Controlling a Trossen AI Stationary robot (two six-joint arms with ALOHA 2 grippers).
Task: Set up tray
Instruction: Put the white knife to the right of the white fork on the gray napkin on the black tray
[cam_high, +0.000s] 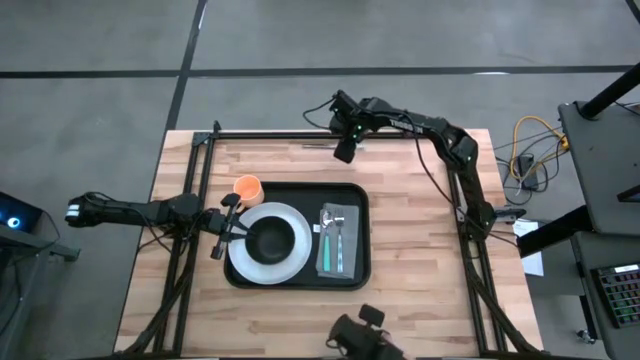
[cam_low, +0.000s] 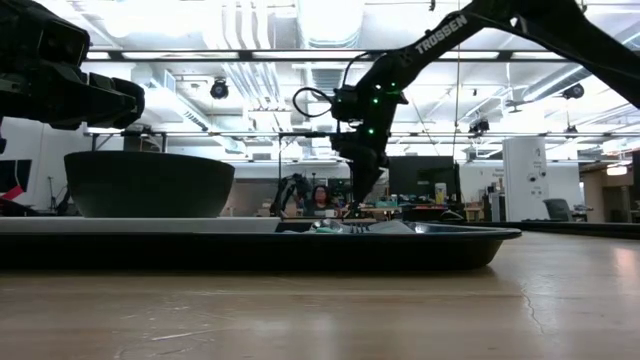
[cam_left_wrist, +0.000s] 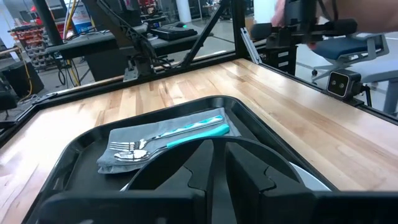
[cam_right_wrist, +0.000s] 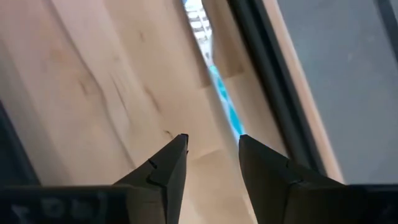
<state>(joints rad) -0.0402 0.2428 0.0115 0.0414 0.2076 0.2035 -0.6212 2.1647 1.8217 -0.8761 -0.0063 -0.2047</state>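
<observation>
The black tray (cam_high: 362, 215) lies at the table's middle. On its left half a dark bowl (cam_high: 268, 240) sits on a white plate (cam_high: 295, 262). On its right half a fork and spoon (cam_left_wrist: 143, 149) with teal handles lie on a grey napkin (cam_high: 332, 262). A third teal-handled utensil (cam_right_wrist: 227, 106) lies flat on the wood by the far edge. My right gripper (cam_right_wrist: 212, 142) hangs open above it, pointing steeply down, its fingertips over the handle's near end. My left gripper (cam_high: 226, 226) waits shut above the plate's left rim.
An orange cup (cam_high: 248, 187) stands in the tray's far left corner. A black frame rail (cam_right_wrist: 273, 93) runs along the far edge, close beside the lone utensil. Bare wood (cam_high: 420, 240) lies to the right of the tray.
</observation>
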